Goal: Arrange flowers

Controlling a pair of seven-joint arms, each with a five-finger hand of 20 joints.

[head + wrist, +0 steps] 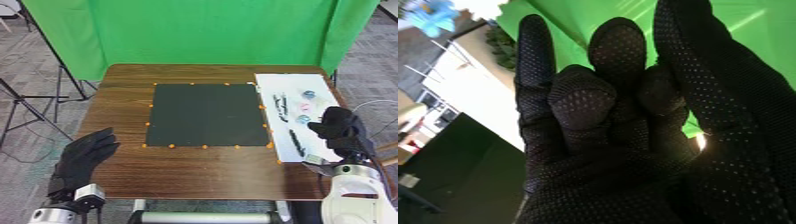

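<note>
Behind everything, at twelve o'clock, your green curtain (204,35) stood past the brown surface (191,175). You had the dark mat (207,115) mid-surface, and at its three o'clock the white sheet (289,85). Your left hand (80,155) was at the mat's eight o'clock, fingers loosely straight. Your right hand (339,127) was at its four o'clock by the sheet's outer edge, some fingers extended, others bent, with nothing visible pinched. Two dark slender pieces (297,143) lay on the sheet's mat side. Beyond your right hand, toward its eleven o'clock, were a blue flower (308,94) and a pink flower (305,106). Orange dots (205,146) edged the mat.
</note>
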